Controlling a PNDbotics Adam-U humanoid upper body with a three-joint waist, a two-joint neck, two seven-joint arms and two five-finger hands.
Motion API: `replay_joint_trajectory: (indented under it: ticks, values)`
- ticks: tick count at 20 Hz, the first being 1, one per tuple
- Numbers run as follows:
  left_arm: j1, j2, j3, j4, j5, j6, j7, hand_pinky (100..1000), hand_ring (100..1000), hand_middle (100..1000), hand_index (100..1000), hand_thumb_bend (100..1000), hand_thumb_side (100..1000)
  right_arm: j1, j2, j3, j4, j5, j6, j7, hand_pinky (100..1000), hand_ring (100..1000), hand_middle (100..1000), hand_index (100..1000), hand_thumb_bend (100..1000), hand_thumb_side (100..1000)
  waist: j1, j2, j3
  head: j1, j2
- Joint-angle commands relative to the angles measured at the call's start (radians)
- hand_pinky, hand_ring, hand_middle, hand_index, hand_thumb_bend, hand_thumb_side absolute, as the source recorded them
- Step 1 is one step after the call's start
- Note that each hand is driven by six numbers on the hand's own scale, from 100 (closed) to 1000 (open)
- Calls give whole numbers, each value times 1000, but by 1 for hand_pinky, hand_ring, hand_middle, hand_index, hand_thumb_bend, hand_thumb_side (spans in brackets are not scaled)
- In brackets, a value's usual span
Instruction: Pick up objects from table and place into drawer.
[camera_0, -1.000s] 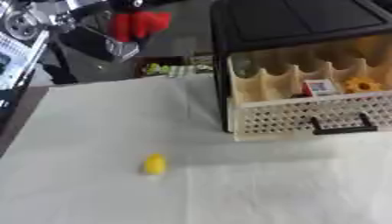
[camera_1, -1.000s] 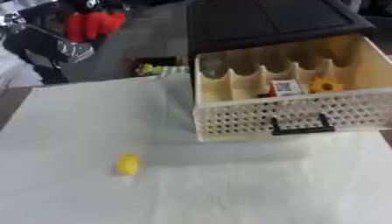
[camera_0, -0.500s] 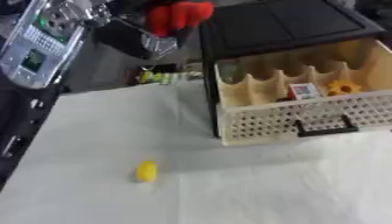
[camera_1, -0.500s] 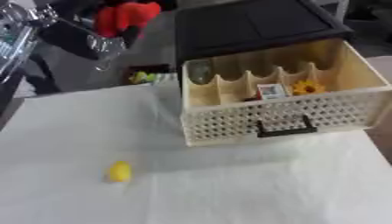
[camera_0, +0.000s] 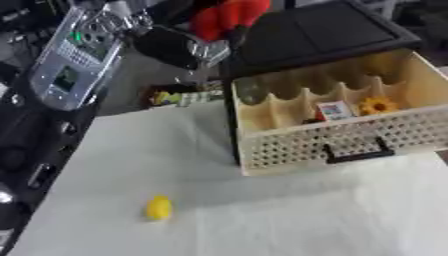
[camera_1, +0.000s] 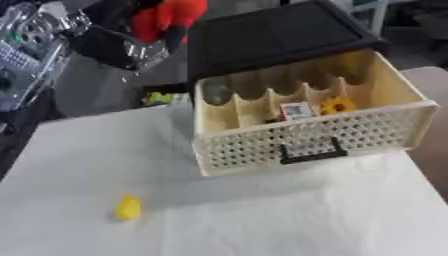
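White cloth (camera_0: 289, 220) covers the table, with dark clutter and a grey floor beyond its far edge. On the right side stands a black cabinet (camera_0: 324, 32) with its cream drawer (camera_1: 350, 135) pulled out toward the near side; the drawer has a perforated front and a black handle (camera_1: 306, 152), and its divided slots already hold a small red-and-white box (camera_1: 296, 110) and a yellow flower-shaped piece (camera_1: 337, 105).

At the far left, above the table's edge, the robot's left hand (camera_0: 188, 47) appears to carry a red object (camera_0: 227, 17); the fingers seem wrapped round it, though blur hides exactly how they sit. The right hand shows in neither view. A small yellow object (camera_0: 158, 207) lies on the cloth at the near left, well apart from the drawer.

The risks, as I judge them: the red object looks bulky against the narrow slots, so it may catch on a divider or perch on the rim and tip out onto the cloth. A low approach could knock the drawer's left wall and shove it askew. The yellow piece looks rounded and may roll when fingers close on it.
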Motion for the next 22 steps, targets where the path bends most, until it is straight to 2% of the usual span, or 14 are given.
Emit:
replay_joint_trajectory:
  ticks: [1, 5, 11, 17, 22]
  values:
    - [-30, -5, 2, 12, 10, 22, 13, 164, 318, 249, 498, 100, 285, -23, -10, -3, -11, -6, 9, 4, 745, 745, 394, 630, 185, 780, -6, -12, -6, 7, -22]
    - [-34, -27, 5, 46, 3, 41, 26, 163, 317, 248, 495, 100, 284, -32, -3, -2, -11, -7, 17, 11, 748, 746, 394, 630, 185, 779, 2, -2, -17, 14, -34]
    - [-37, -52, 9, 106, -40, 38, 58, 165, 320, 249, 496, 100, 281, -36, 3, -6, -11, -5, 26, 16, 751, 749, 393, 631, 185, 777, 9, 12, -26, 20, -47]
    - [-41, -72, 12, 158, -74, 10, 95, 178, 329, 256, 509, 100, 298, -39, 8, -9, -11, -3, 33, 23, 753, 751, 392, 631, 185, 776, 14, 24, -37, 26, -59]
    - [-37, -82, 11, 192, -100, -43, 115, 206, 356, 287, 550, 100, 342, -39, 10, -13, -11, -3, 36, 25, 753, 752, 392, 631, 185, 775, 17, 31, -41, 26, -57]
